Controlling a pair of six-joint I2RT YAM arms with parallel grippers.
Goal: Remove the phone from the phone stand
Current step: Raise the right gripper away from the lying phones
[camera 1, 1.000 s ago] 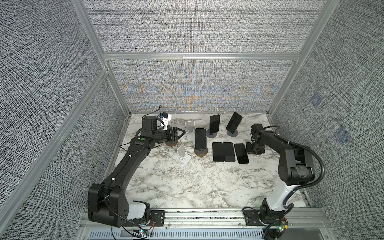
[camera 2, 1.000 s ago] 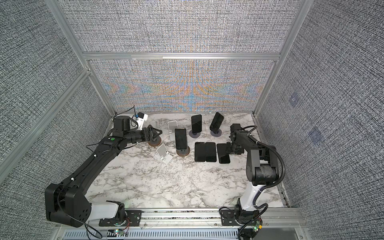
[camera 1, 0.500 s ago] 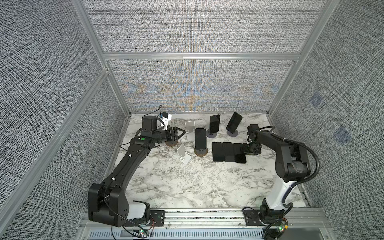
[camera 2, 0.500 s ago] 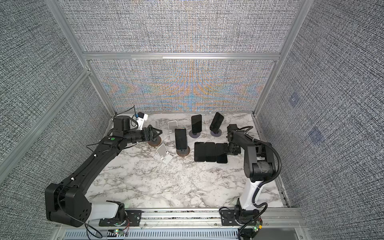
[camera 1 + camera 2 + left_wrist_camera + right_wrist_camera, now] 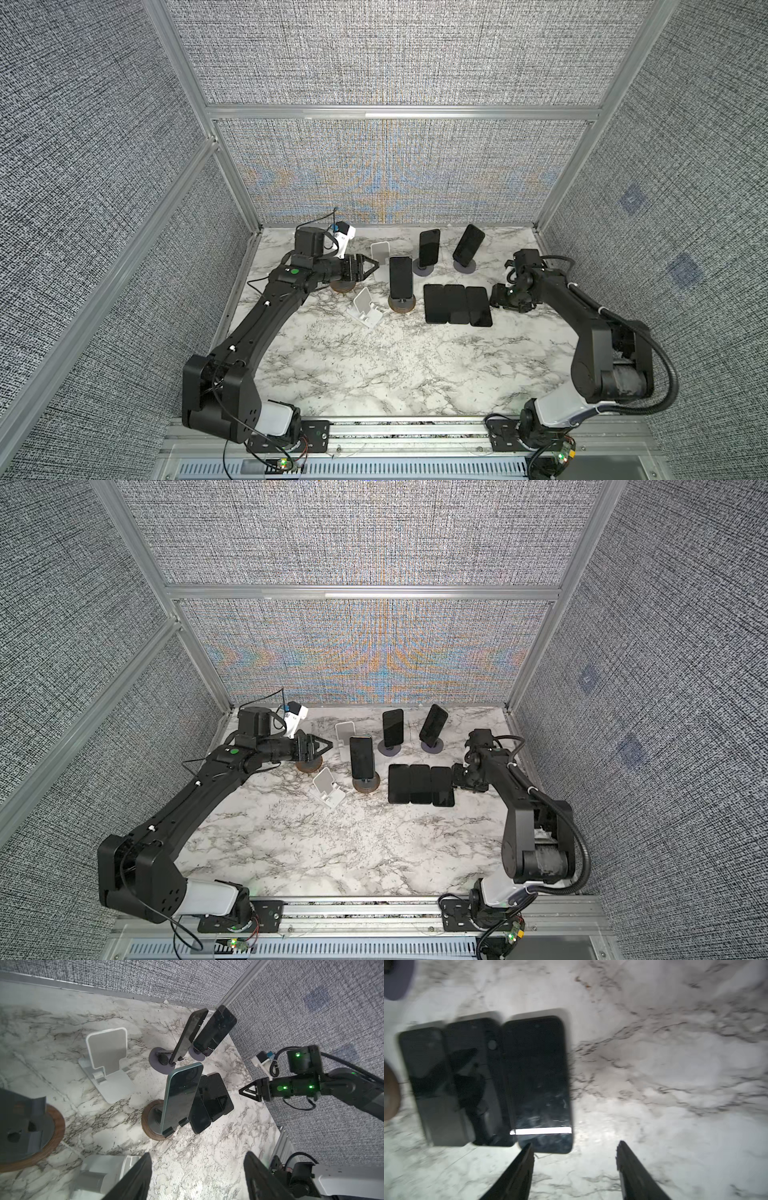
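3 flat phones lie screens up on the marble counter, side by side with their long edges touching. the right claw hangs low just beside the outermost of them. in the right wrist view its fingers stand well apart with nothing between them, and 1 tip sits just over that phone's near corner. that view is blurred, so i cannot tell whether tip and phone touch.

an upright phone sits on a round wood-based stand, just beside the flat row. 2 rear phones lean on grey-based stands nearer the back wall.

the left claw points sideways toward the upright phone, near it but apart, above an empty wood-based stand. in the left wrist view it is spread wide and holds nothing. 2 white stands are empty, 1 nearer the front than the left claw and 1 nearer the back wall.
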